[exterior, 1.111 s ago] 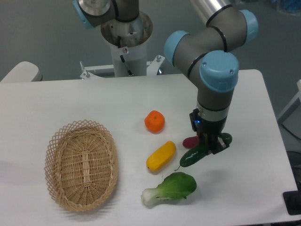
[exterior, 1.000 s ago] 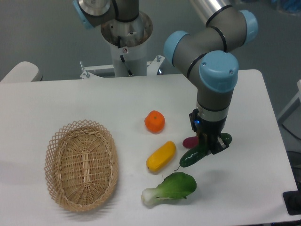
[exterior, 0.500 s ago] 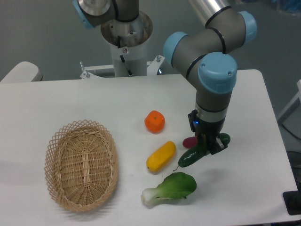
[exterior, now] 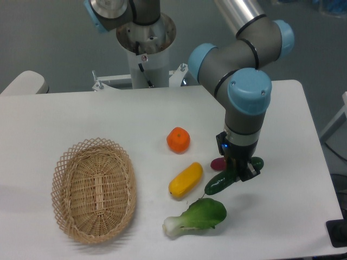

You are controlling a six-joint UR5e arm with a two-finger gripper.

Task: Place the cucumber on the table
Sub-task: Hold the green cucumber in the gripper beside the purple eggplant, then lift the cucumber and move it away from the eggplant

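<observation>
A white table [exterior: 81, 119] stands before a grey floor. The gripper [exterior: 239, 172] has its jaws closed around the middle of the dark green cucumber [exterior: 219, 183], right of the yellow piece [exterior: 185, 180], just far of the bok choy [exterior: 198, 216]. No readable writing shows.

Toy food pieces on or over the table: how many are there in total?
5. An orange piece mid-table, a yellow piece below it, a bok choy nearest the camera, a cucumber in the gripper, and a magenta piece partly hidden behind it.
</observation>
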